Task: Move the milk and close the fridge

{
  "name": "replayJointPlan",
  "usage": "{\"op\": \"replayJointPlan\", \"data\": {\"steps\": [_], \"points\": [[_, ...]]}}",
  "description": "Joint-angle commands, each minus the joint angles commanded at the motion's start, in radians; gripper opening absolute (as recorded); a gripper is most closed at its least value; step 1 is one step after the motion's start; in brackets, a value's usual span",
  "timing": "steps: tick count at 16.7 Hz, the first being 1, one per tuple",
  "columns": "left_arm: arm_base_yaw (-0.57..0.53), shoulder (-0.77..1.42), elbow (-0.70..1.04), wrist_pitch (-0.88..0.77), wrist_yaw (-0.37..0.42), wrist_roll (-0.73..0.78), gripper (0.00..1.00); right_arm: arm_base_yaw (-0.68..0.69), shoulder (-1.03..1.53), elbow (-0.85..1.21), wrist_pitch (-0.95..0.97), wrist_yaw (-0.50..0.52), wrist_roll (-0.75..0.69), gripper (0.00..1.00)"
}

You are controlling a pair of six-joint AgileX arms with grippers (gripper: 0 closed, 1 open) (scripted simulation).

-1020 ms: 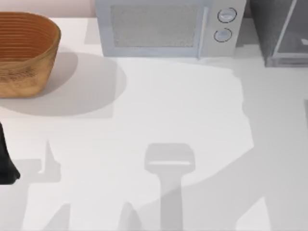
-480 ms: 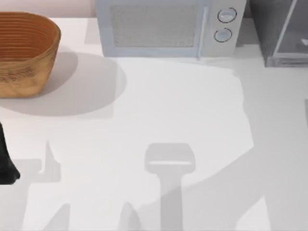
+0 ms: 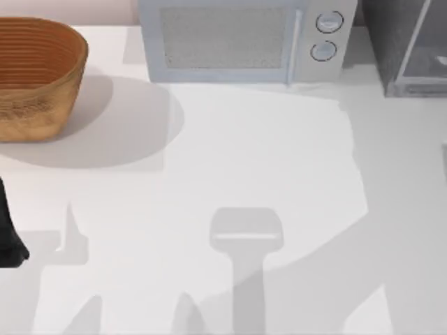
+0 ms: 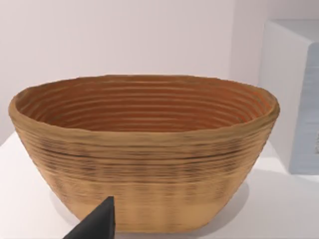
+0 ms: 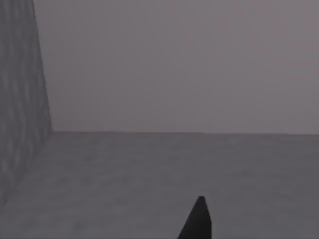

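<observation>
The milk is out of view. The fridge [image 3: 388, 43] stands at the table's back right corner, with a speckled dark grey side and a lighter glassy door [image 3: 427, 64] in a pale frame. My left arm [image 3: 10, 237] is parked at the table's left edge, and a dark tip of my left gripper [image 4: 97, 224] points at the basket. A dark tip of my right gripper [image 5: 197, 221] hangs over a plain grey floor, with a speckled dark grey wall [image 5: 20, 99] beside it.
A large woven basket [image 3: 35, 73] sits at the back left, its inside bare in the left wrist view [image 4: 144, 102]. A light grey microwave [image 3: 237, 40] with two round knobs stands at the back middle. The white table [image 3: 230, 160] stretches in front of them.
</observation>
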Motion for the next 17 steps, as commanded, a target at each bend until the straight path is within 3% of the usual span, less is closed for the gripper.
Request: {"op": "replayJointPlan", "data": {"steps": [6, 17], "points": [[0.0, 0.0, 0.0, 0.0, 0.0, 0.0, 1.0, 0.0, 0.0, 0.0, 0.0, 0.0, 0.0, 0.98], [0.0, 0.0, 0.0, 0.0, 0.0, 0.0, 1.0, 0.003, -0.01, -0.007, -0.006, 0.001, 0.003, 1.0]]}}
